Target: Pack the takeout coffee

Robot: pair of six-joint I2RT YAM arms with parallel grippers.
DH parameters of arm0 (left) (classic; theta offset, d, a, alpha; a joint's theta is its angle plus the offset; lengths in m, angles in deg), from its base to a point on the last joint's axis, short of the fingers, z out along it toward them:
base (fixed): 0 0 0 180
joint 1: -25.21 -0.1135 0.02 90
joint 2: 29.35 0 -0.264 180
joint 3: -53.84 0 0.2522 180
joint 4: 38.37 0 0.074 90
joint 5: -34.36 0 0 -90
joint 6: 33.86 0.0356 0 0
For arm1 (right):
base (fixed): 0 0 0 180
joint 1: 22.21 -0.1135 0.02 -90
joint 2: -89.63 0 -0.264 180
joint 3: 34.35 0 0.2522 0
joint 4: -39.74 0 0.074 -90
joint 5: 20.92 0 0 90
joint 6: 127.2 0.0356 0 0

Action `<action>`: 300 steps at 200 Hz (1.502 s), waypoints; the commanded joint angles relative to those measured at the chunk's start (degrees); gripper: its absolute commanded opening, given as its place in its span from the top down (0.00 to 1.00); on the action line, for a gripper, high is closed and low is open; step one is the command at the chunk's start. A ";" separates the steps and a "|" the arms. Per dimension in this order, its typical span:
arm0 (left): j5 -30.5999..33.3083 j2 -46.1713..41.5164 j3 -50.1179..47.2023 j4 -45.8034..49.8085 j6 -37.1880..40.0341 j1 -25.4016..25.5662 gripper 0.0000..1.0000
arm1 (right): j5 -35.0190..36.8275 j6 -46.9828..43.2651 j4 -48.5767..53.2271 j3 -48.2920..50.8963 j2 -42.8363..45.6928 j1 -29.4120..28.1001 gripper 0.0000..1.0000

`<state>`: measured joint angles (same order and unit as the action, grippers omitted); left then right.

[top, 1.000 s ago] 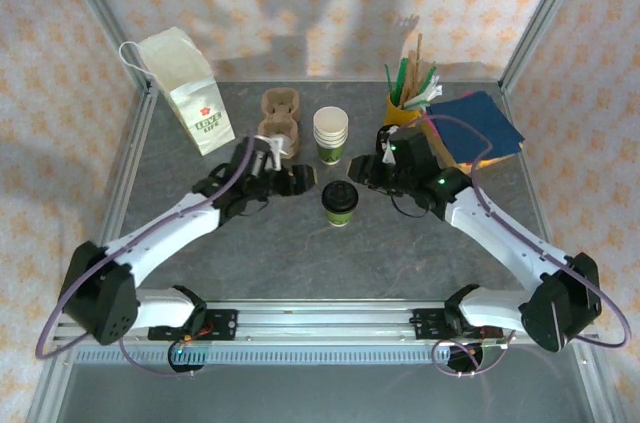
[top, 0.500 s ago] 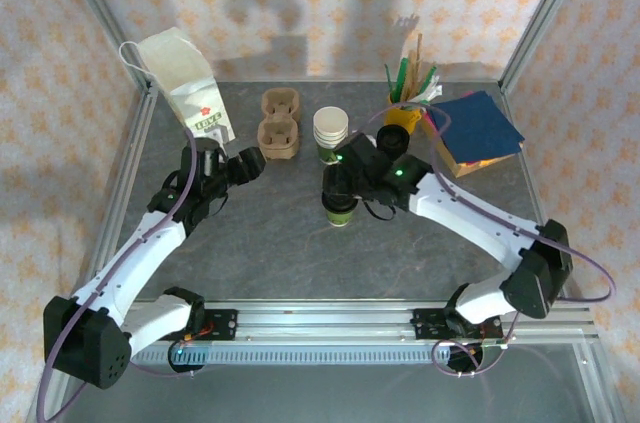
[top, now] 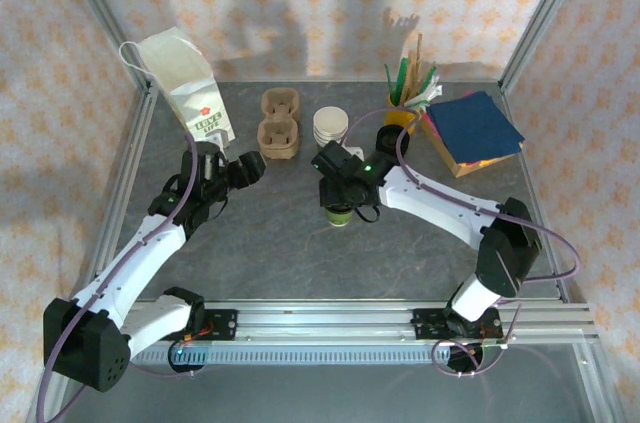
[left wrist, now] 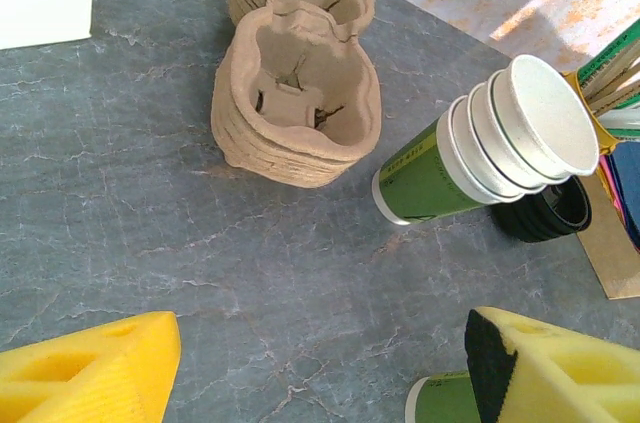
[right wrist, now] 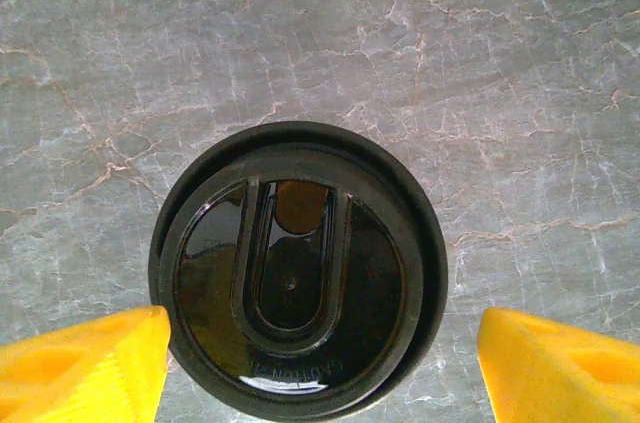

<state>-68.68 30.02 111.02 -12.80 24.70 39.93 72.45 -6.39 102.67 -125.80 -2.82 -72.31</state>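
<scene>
While the takeout coffee is stood upright mid-table, just near of the stack of lidless cups, the right gripper is hung directly over its black lid, fingers spread wide to either side. The left gripper is seen spread as well, nothing pinched between its fingers, just near of the paper bag and pointed at the pulp cup carriers.
</scene>
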 commanded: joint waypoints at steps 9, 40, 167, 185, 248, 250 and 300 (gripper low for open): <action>-0.33 -0.86 -1.34 -1.88 0.04 -0.39 0.23 | -0.13 -0.88 1.21 -1.74 -1.11 -0.24 0.19; -0.34 -0.60 -1.53 -2.06 0.06 -0.39 0.23 | -0.48 -1.14 0.94 -2.68 -2.12 -0.23 0.19; 0.03 -0.01 -2.78 -2.76 -0.07 -0.39 0.23 | 0.08 -2.53 1.45 -3.76 -5.39 -0.04 0.24; 0.03 0.22 -2.82 -2.84 0.04 -0.38 0.23 | -0.19 -2.43 2.14 -4.14 -5.98 0.43 0.25; 1.17 0.04 -2.99 -2.37 0.68 -0.39 0.23 | -3.18 -3.84 4.71 -5.18 -8.78 1.02 0.25; 1.24 0.04 -2.99 -2.33 0.72 -0.39 0.23 | -3.24 -3.89 4.75 -5.25 -8.91 0.99 0.25; 1.66 -0.10 -2.49 -2.04 1.04 -0.39 0.23 | -4.56 -4.95 5.09 -4.89 -8.89 0.99 0.23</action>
<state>-68.57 30.02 108.31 -13.78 24.76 39.93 69.83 -10.19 105.51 -131.27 -10.18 -71.53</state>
